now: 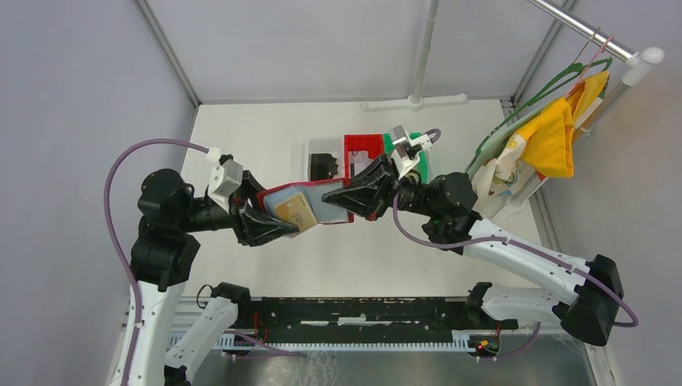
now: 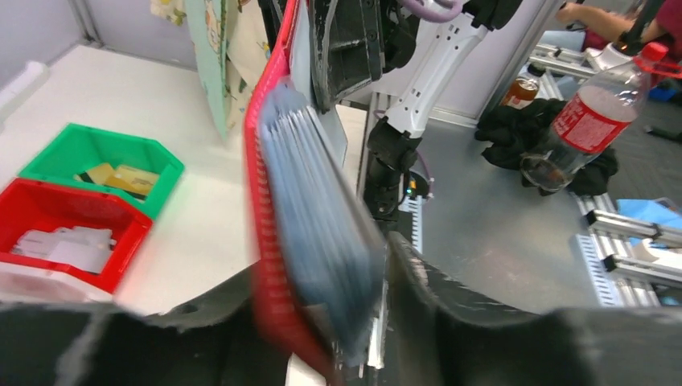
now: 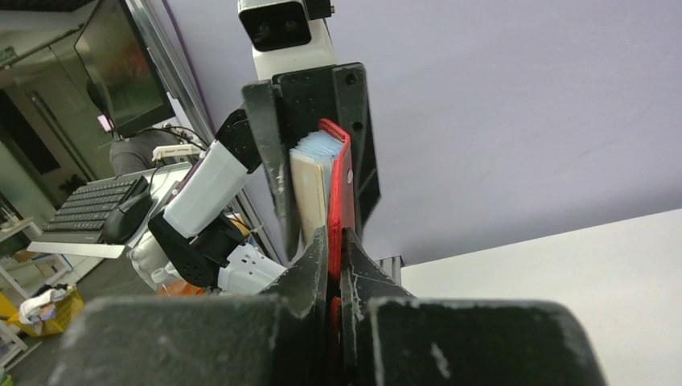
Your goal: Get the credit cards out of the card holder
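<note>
The dark red card holder [image 1: 277, 193] hangs open in mid-air between both arms. My right gripper [image 1: 344, 198] is shut on its red flap [image 3: 336, 185], pinching it at the fingertips [image 3: 335, 251]. My left gripper [image 1: 277, 227] has a finger on either side of the other half [image 2: 265, 241]. That half holds the grey-blue pockets [image 2: 322, 217] and a tan credit card [image 1: 294, 211] [image 3: 307, 193]. This half is blurred between the left fingers [image 2: 338, 322], so I cannot tell whether they press on it. The left fingers [image 3: 265, 153] also show in the right wrist view.
A green bin [image 2: 88, 149] with tan cards [image 2: 121, 177] and a red bin [image 2: 48, 213] with white pieces stand on the table behind the arms. A black object [image 1: 322, 166] sits beside the red bin [image 1: 363, 149]. A rack with yellow cloth [image 1: 555, 137] stands at right.
</note>
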Robot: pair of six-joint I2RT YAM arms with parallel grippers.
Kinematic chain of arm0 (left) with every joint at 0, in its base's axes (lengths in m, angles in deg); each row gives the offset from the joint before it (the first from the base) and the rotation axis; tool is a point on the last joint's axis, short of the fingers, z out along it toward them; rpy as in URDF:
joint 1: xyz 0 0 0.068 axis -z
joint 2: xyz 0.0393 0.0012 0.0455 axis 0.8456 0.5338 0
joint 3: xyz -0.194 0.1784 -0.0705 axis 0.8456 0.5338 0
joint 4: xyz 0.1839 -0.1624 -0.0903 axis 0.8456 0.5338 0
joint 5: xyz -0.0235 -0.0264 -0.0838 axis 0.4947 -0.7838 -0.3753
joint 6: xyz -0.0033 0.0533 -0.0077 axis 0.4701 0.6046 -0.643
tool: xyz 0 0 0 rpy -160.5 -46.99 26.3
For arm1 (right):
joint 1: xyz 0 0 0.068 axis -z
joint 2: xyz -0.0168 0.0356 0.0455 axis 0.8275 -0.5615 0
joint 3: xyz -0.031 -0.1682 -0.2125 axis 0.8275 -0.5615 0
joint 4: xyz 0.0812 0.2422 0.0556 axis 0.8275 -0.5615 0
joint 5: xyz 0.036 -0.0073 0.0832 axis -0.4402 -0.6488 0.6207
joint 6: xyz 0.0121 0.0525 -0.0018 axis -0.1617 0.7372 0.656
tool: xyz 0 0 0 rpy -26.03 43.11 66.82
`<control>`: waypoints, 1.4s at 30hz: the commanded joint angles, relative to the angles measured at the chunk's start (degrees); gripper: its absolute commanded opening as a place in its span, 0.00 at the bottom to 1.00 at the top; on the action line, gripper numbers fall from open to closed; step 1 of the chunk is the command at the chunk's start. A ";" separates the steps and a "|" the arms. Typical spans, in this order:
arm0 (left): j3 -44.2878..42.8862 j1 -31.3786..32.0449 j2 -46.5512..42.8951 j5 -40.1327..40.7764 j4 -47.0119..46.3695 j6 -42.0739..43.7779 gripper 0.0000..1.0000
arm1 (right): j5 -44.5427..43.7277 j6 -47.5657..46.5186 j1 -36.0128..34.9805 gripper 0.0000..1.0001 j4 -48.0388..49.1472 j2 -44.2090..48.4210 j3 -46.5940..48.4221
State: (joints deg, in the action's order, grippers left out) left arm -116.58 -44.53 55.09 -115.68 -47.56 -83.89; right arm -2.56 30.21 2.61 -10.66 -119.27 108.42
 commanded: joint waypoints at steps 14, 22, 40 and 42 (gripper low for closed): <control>4.45 -0.05 0.60 1.91 -14.47 -12.11 0.69 | -5.94 6.26 -0.89 0.00 19.86 1.86 -6.55; 8.52 -0.05 -0.32 2.42 -27.24 -25.64 0.75 | -6.66 8.45 -0.93 0.00 23.42 1.96 -7.59; 9.63 0.23 -0.74 3.52 -39.62 -34.84 0.20 | -8.43 7.21 -1.02 0.00 22.93 1.22 -6.40; 7.99 0.26 -1.00 3.51 -34.48 -30.88 0.18 | -9.05 6.61 -0.95 0.00 22.09 1.39 -6.49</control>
State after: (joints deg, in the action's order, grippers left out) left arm -104.26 -44.46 55.48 -112.16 -86.08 -118.92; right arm -9.22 37.53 1.65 6.63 -119.16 100.34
